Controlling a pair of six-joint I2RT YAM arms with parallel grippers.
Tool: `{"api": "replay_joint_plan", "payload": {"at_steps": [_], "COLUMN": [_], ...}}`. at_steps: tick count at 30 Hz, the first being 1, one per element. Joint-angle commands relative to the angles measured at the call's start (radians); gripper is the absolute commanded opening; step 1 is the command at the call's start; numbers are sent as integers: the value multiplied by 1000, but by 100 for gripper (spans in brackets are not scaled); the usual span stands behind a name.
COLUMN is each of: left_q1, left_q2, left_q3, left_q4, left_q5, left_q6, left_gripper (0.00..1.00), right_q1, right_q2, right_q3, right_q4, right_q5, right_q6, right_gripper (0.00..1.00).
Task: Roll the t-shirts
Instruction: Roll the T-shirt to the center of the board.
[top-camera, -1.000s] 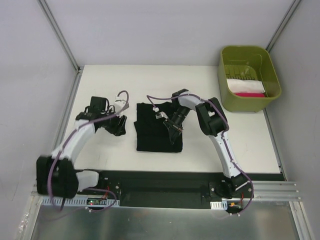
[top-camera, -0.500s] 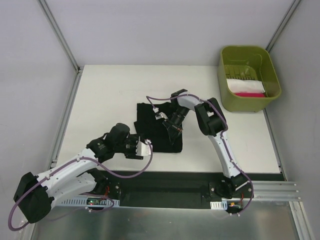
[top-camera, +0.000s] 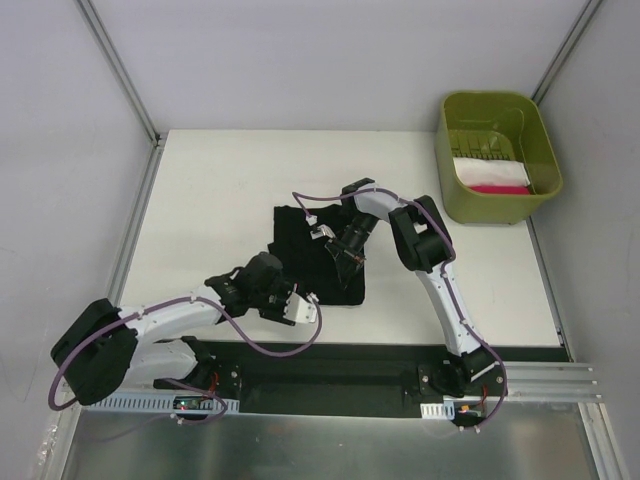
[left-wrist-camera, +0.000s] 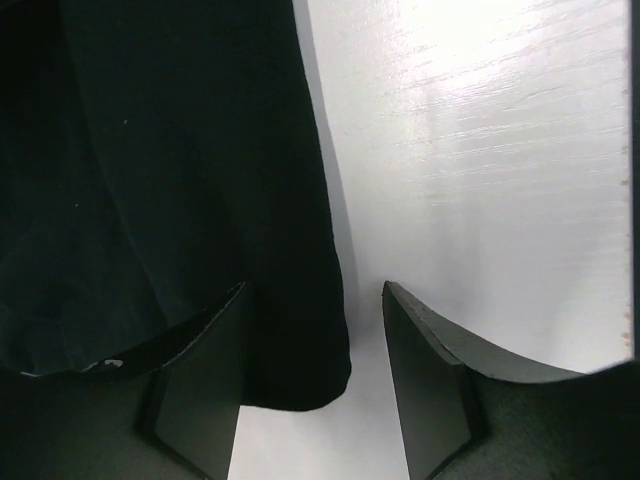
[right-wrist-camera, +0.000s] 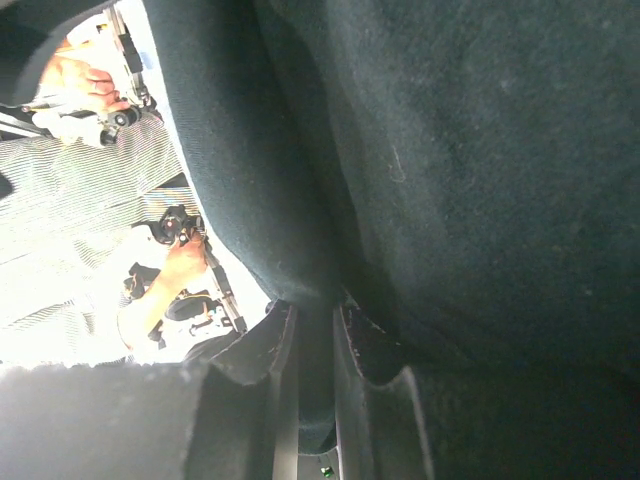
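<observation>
A black t-shirt (top-camera: 305, 245) lies folded into a rough square in the middle of the table. My right gripper (top-camera: 347, 262) rests on its right side, shut on a fold of the black cloth (right-wrist-camera: 400, 150), which is pinched between the fingertips (right-wrist-camera: 283, 318). My left gripper (top-camera: 302, 303) is low at the shirt's near corner. In the left wrist view the gripper (left-wrist-camera: 316, 290) is open, and the rounded corner of the t-shirt (left-wrist-camera: 290, 330) lies between its fingers (left-wrist-camera: 430, 380). That corner is next to the left finger and apart from the right one.
A green bin (top-camera: 545, 150) stands at the back right with rolled white cloth (top-camera: 490, 172) and red cloth (top-camera: 497, 189) inside. Bare white table (left-wrist-camera: 480, 150) stretches beside the shirt. Grey walls enclose the left, back and right.
My left arm has swung from the table's left side to the shirt's near corner. The right gripper has stayed on the cloth.
</observation>
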Motion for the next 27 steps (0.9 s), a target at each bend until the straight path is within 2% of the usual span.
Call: {"api": "replay_joint_plan", "payload": {"at_steps": [1, 3, 5, 6, 7, 8, 9, 14, 17, 18, 19, 20, 21, 22, 23, 24, 25, 26, 27], "left_q1": [-5, -5, -4, -4, -5, -4, -2, 34, 77, 106, 114, 126, 148, 160, 172, 182, 201, 209, 214], "left_q2": [91, 151, 201, 212, 221, 232, 238, 228, 235, 235, 252, 269, 284, 315, 327, 339, 356, 365, 373], "left_q3": [-8, -2, 1, 3, 5, 8, 20, 98, 187, 225, 247, 271, 322, 346, 369, 405, 419, 432, 454], "left_q4": [36, 35, 33, 29, 5, -11, -29, -204, -339, -350, -364, -387, -420, -437, -447, -460, -464, -464, -471], "left_q5": [-65, -103, -125, -124, -116, -105, -84, 46, 223, 258, 308, 332, 355, 382, 428, 456, 473, 504, 517], "left_q6": [94, 116, 121, 127, 133, 136, 130, 61, 21, -8, -29, -48, -86, -105, -122, -151, -161, -175, -177], "left_gripper": [52, 49, 44, 33, 25, 17, 0, 0, 0, 0, 0, 0, 0, 0, 0, 0, 0, 0, 0], "right_q1": [15, 17, 15, 12, 9, 3, -19, -137, -230, -278, -302, -322, -351, -353, -350, -330, -321, -319, -313], "right_q2": [64, 64, 63, 60, 54, 37, 22, -184, -426, -630, -761, -890, -1037, -1242, -1326, -1373, -1384, -1349, -1303], "right_q3": [6, 7, 7, 6, 4, 1, 4, 68, 38, -6, -222, -348, -472, -620, -825, -897, -912, -804, -725], "right_q4": [-157, -155, -155, -154, -155, -154, -152, -150, -2, 86, 438, 638, 825, 1159, 1304, 1403, 1394, 1267, 1097], "right_q5": [153, 153, 153, 152, 147, 139, 127, 99, 128, 194, 264, 344, 407, 423, 446, 542, 524, 419, 118], "right_q6": [-52, -52, -53, -53, -62, -70, -75, -98, -52, 0, 107, 240, 250, 256, 293, 439, 463, 447, 248], "right_gripper": [11, 11, 15, 20, 34, 54, 95, 96, 96, 96, 96, 96, 96, 96, 96, 96, 96, 96, 84]}}
